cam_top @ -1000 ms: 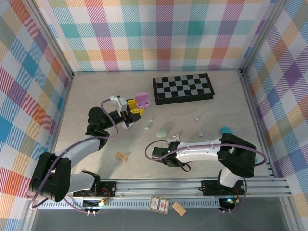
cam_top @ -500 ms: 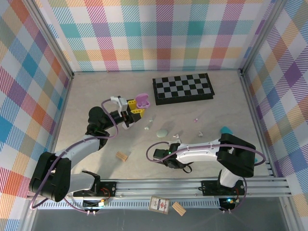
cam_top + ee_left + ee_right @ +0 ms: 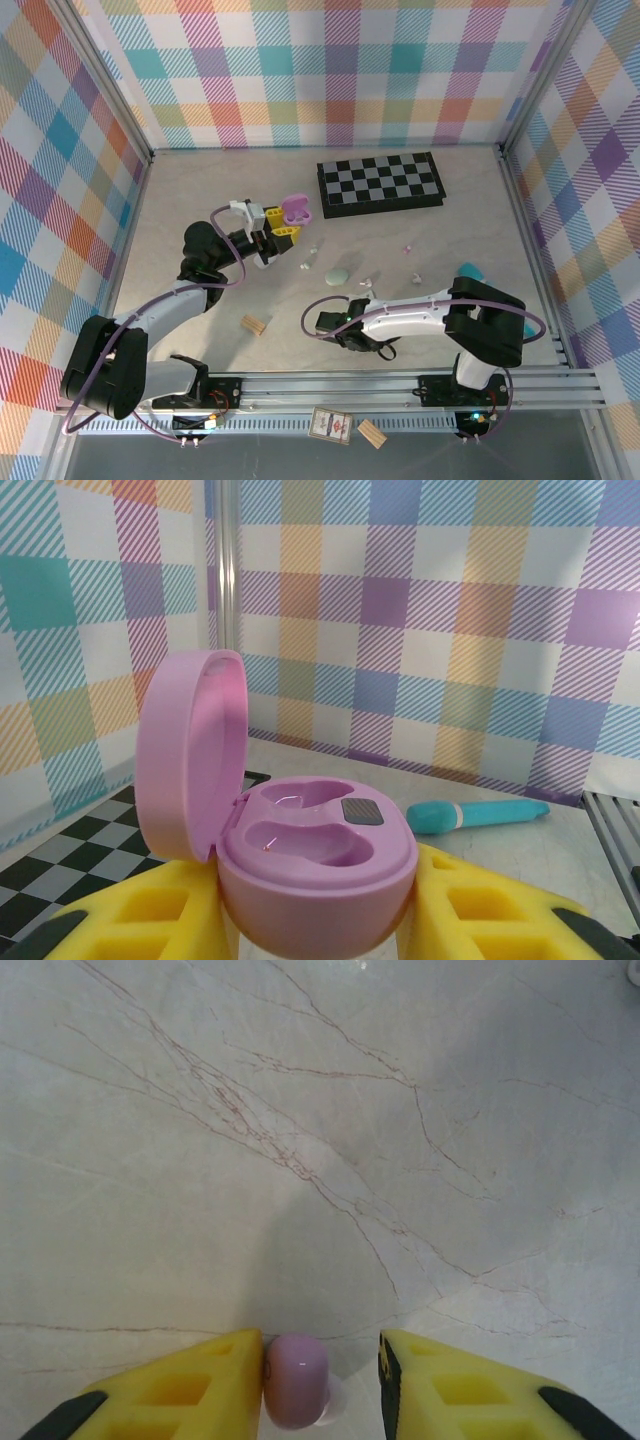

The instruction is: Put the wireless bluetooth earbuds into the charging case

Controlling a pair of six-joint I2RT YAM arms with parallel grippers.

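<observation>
**A:** What's the biggest thing on the table [image 3: 190,200]?

**B:** The black-and-white checkerboard [image 3: 380,183]. It lies flat at the far side, right of centre.

**A:** And the arms?

**B:** The left gripper [image 3: 280,221] is raised just left of the board. It clamps the pink-purple charging case [image 3: 315,855] between its yellow fingers [image 3: 130,920]. The lid stands open, upright on the left in the wrist view, and both wells are bare.

**A:** The right one?

**B:** The right gripper [image 3: 320,1352] is low over the tabletop, near the front and about centre. A purple earbud [image 3: 296,1378] sits between its fingers and touches the one on the left of the wrist view. A gap shows to the other finger, so the jaws stand parted and are not squeezing it.

**A:** Anything loose nearby?

**B:** A pale green case [image 3: 337,276] lies mid-table. A teal pen-like thing [image 3: 470,269] lies toward the right wall. A tan wooden block [image 3: 255,324] sits close to the left arm.

**A:** Smaller bits?

**B:** Tiny buds are scattered between the board and the right arm. There is a whitish bud [image 3: 310,264] beside the green case, a purple bud [image 3: 408,246] further right and a white bud [image 3: 416,275] below it. They are too small to tell how they lie.
</observation>
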